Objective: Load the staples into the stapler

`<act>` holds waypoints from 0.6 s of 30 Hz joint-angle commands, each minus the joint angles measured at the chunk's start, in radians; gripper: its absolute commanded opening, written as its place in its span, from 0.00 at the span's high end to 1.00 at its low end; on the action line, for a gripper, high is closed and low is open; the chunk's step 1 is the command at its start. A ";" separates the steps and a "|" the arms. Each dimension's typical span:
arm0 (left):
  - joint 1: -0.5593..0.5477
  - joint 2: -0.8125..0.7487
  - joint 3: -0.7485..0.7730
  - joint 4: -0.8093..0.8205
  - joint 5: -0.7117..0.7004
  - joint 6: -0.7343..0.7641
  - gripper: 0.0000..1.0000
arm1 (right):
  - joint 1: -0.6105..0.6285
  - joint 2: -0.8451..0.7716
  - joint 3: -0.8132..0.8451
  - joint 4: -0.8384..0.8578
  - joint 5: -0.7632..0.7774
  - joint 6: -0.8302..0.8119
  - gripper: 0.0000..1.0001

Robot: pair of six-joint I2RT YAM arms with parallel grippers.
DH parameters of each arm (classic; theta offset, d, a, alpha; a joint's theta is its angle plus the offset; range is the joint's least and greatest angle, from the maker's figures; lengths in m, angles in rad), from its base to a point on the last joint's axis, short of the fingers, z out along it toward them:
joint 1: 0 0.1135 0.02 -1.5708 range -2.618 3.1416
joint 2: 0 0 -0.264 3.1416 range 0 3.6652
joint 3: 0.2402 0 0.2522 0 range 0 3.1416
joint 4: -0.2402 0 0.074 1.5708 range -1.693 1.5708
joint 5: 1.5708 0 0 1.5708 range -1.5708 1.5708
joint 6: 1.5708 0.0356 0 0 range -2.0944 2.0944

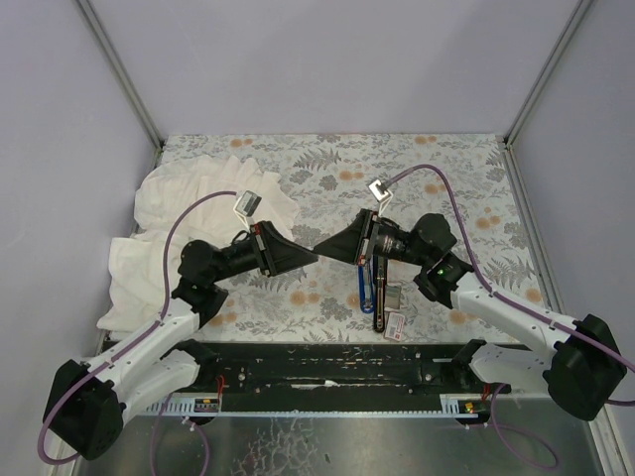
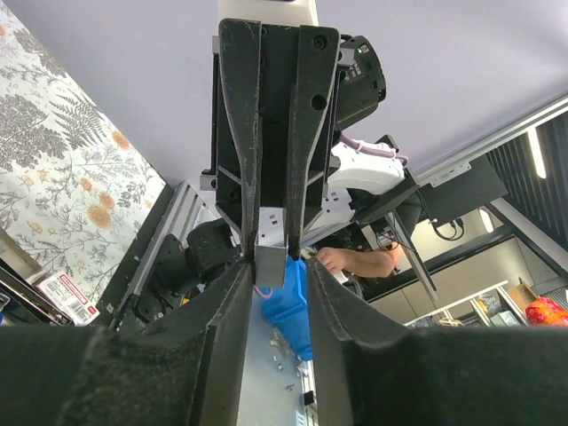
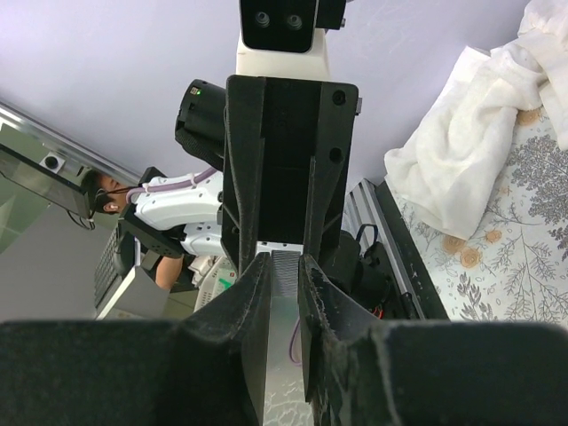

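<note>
The stapler (image 1: 369,286), blue and black, lies on the floral mat just below the right gripper. A tiny white box with a red label (image 1: 395,325) lies beside its near end and also shows in the left wrist view (image 2: 67,297). Both grippers meet tip to tip above the mat's middle. My right gripper (image 3: 282,263) (image 1: 325,251) is shut on a short silvery staple strip (image 3: 285,271). My left gripper (image 2: 279,268) (image 1: 312,257) faces it. Its jaws stand a little apart on either side of the strip's free end (image 2: 271,264), which is narrower than the gap.
A large white cloth (image 1: 189,213) is heaped at the mat's left and back left, also in the right wrist view (image 3: 470,151). A small pale box part (image 1: 393,297) lies by the stapler. The black rail (image 1: 327,372) runs along the near edge.
</note>
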 commanded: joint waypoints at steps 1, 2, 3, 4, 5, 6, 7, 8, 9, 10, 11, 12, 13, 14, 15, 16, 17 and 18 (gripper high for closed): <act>-0.005 -0.006 0.012 0.066 -0.031 -0.012 0.74 | -0.005 -0.009 -0.003 0.069 -0.018 0.008 0.78; -0.006 -0.006 0.010 0.067 -0.034 -0.016 0.75 | -0.005 -0.009 -0.004 0.069 -0.018 0.008 0.78; -0.005 -0.006 0.009 0.068 -0.038 -0.020 0.77 | -0.005 -0.009 -0.007 0.069 -0.018 0.008 0.78; -0.007 -0.007 0.008 0.067 -0.041 -0.021 0.78 | -0.006 -0.010 -0.009 0.069 -0.018 0.008 0.78; -0.006 -0.007 0.008 0.065 -0.044 -0.022 0.81 | -0.005 -0.011 -0.012 0.068 -0.018 0.008 0.78; -0.007 -0.007 0.009 0.060 -0.047 -0.022 0.83 | -0.005 -0.013 -0.014 0.068 -0.017 0.008 0.78; -0.007 -0.007 0.009 0.051 -0.049 -0.020 0.85 | -0.005 -0.014 -0.015 0.067 -0.016 0.007 0.78; -0.007 -0.005 0.008 0.043 -0.052 -0.018 0.88 | -0.005 -0.016 -0.017 0.065 -0.014 0.007 0.78; -0.007 -0.006 0.008 0.038 -0.053 -0.016 0.90 | -0.006 -0.018 -0.018 0.062 -0.011 0.004 0.77; -0.006 -0.006 0.005 0.032 -0.056 -0.015 0.92 | -0.005 -0.021 -0.020 0.058 -0.009 0.001 0.76; -0.007 -0.006 0.001 0.020 -0.059 -0.012 0.94 | -0.006 -0.026 -0.022 0.047 -0.005 -0.005 0.73; -0.007 -0.008 -0.001 0.003 -0.061 -0.007 0.95 | -0.005 -0.031 -0.023 0.035 0.001 -0.016 0.68; -0.006 -0.011 0.000 -0.026 -0.060 0.006 0.96 | -0.005 -0.040 -0.024 0.014 0.012 -0.029 0.62; -0.007 -0.013 0.001 -0.071 -0.064 0.026 0.97 | -0.005 -0.050 -0.023 -0.016 0.027 -0.047 0.53; -0.007 -0.019 0.007 -0.126 -0.069 0.055 0.98 | -0.006 -0.064 -0.020 -0.056 0.044 -0.075 0.44; -0.009 -0.026 0.014 -0.208 -0.078 0.098 0.99 | -0.005 -0.078 -0.015 -0.104 0.067 -0.103 0.36; -0.012 -0.033 0.027 -0.305 -0.099 0.149 0.99 | -0.006 -0.095 -0.009 -0.154 0.087 -0.139 0.30; -0.017 -0.039 0.044 -0.427 -0.129 0.216 0.99 | -0.007 -0.113 -0.001 -0.223 0.112 -0.173 0.25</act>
